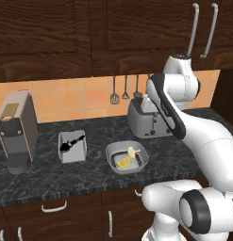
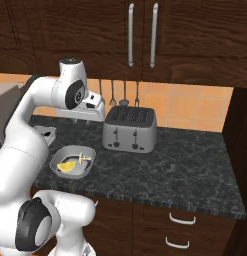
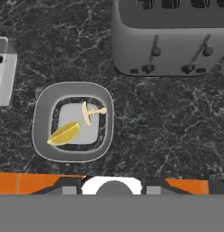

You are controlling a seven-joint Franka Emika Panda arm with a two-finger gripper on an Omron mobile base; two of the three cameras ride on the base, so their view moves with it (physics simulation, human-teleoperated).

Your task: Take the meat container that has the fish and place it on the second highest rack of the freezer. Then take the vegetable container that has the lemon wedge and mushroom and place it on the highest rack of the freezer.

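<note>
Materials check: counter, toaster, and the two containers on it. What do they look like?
Counter: polished dark stone, likely granite, white veining.
Toaster: brushed grey metal, soft sheen.
Vegetable container with lemon wedge and mushroom: matte grey, plastic or metal, unclear.
Fish container: pale grey, same uncertainty.

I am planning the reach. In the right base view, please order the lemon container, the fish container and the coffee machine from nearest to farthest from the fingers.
1. lemon container, just below, slightly left.
2. fish container, farther left, behind the arm.
3. coffee machine, at the far left edge.
</note>
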